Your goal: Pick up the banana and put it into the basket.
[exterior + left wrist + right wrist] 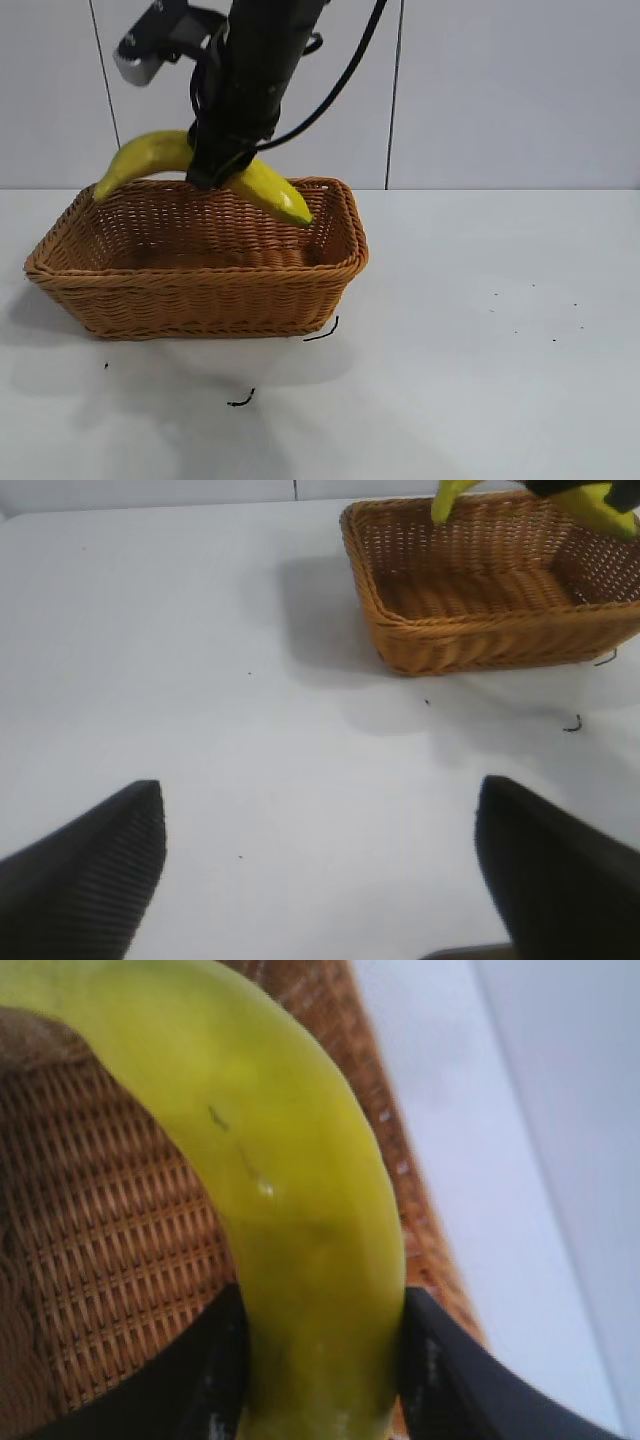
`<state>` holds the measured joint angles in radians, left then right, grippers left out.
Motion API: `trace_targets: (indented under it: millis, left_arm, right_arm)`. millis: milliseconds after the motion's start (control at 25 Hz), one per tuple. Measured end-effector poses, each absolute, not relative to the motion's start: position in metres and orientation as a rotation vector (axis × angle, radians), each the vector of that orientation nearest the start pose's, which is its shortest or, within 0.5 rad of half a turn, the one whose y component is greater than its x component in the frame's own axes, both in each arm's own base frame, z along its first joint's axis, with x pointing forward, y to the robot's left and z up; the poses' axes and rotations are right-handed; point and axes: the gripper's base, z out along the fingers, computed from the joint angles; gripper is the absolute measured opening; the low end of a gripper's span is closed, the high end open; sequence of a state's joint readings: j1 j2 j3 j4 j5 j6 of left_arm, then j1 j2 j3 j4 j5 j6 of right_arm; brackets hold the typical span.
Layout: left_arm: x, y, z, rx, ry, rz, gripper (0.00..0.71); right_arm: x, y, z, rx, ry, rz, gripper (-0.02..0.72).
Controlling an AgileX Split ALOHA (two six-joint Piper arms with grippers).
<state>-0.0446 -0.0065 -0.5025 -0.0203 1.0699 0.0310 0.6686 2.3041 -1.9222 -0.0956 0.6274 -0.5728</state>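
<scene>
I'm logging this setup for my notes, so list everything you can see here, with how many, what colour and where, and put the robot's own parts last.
banana: one, yellow with a greenish tip, held in the air above the basket's far rim, both ends sticking out past the pincer.
basket: one, tan-brown wicker, on the table at the exterior view's left, nothing lying in it.
dark scraps: two small black bits on the table just in front of the basket.
table: one, white.
wall: pale panels behind the table.
right pincer: one, black, shut on the banana's middle over the basket.
left pincer: one, black, open, hovering over bare table away from the basket.
</scene>
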Motion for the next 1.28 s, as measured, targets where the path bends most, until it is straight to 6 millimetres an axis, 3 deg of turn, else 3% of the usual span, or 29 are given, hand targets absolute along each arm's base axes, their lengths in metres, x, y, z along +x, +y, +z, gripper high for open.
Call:
trace_targets:
  millis: [160, 200, 320, 400, 600, 760, 1000, 1280]
  left_arm:
    - [-0.007, -0.001, 0.277, 0.078, 2.043, -0.033, 0.635]
    - [-0.007, -0.001, 0.277, 0.078, 2.043, -0.033, 0.635]
    - [-0.007, -0.001, 0.277, 0.078, 2.043, -0.033, 0.635]
    - [-0.007, -0.001, 0.277, 0.078, 2.043, -0.033, 0.635]
    - [-0.007, -0.001, 0.277, 0.078, 2.043, -0.033, 0.635]
    - [-0.007, -0.001, 0.277, 0.078, 2.043, -0.033, 0.635]
    - [-0.007, -0.001, 0.277, 0.078, 2.043, -0.033, 0.635]
    - [-0.007, -0.001, 0.277, 0.078, 2.043, -0.033, 0.635]
  right_arm:
    - [0.410, 0.318, 0.183, -1.500, 1.984, -0.053, 0.301]
    - [0.410, 0.318, 0.183, -1.498, 1.984, -0.049, 0.349]
    - [0.410, 0.319, 0.183, -1.493, 1.984, -0.044, 0.582]
    - [0.410, 0.319, 0.184, -1.482, 1.990, -0.040, 0.651]
    - [0.410, 0.315, 0.201, -1.369, 2.031, -0.025, 0.689]
    - [0.407, 0.304, 0.233, -1.194, 2.100, 0.004, 0.689]
    - [0.423, 0.259, 0.265, -0.905, 2.307, 0.015, 0.689]
    - [0.451, 0.174, 0.276, -0.486, 2.609, 0.122, 0.689]
